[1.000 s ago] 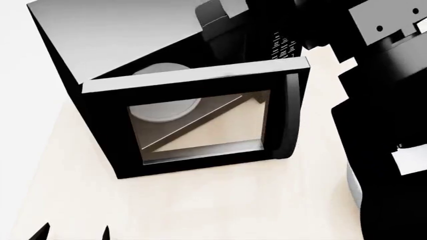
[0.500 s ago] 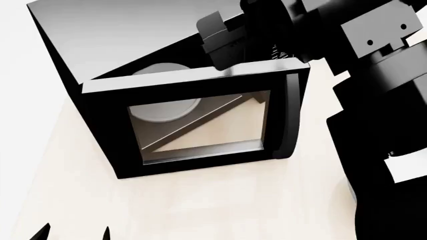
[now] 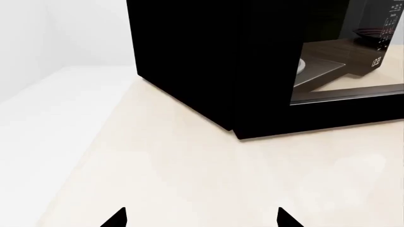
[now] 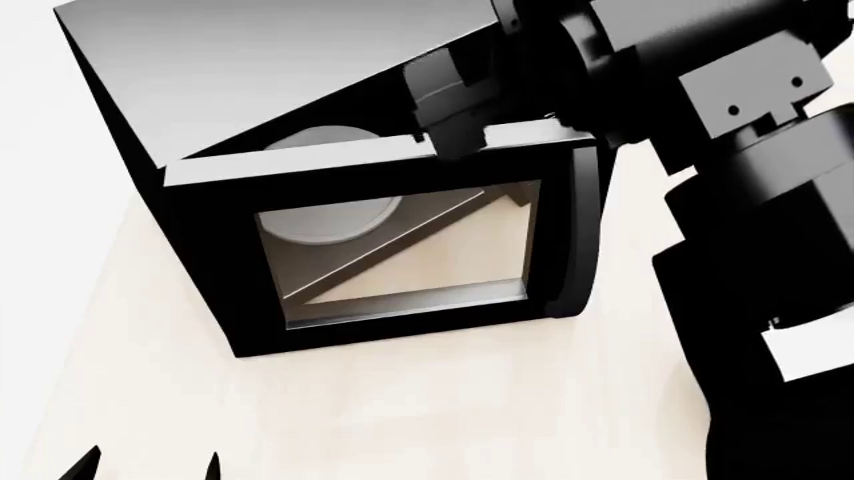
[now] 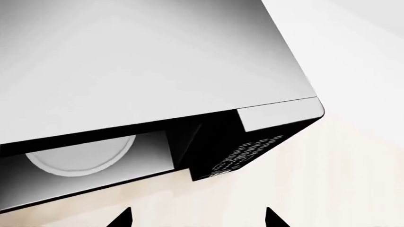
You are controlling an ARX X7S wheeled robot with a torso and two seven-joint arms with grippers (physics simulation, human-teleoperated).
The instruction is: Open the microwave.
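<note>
Microwave [image 4: 334, 200] door ajar, white turntable [image 5: 79, 153] inside, both claws' fingertips spread, holding nothing

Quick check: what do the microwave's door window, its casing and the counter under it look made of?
Microwave casing: glossy black, probably painted metal, top mirrors light grey. Door window: clear glass or plastic, turntable visible through it. Counter: matte pale beige, laminate or light wood, uncertain in this render.

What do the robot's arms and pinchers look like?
The right arm is chunky and black, built from rounded, tube-like sections with a grey plate with small holes and a white patch lower down. Its right gripper is a blocky black piece. Only the pointed black fingertips of the left gripper show. No cables are visible.
</note>
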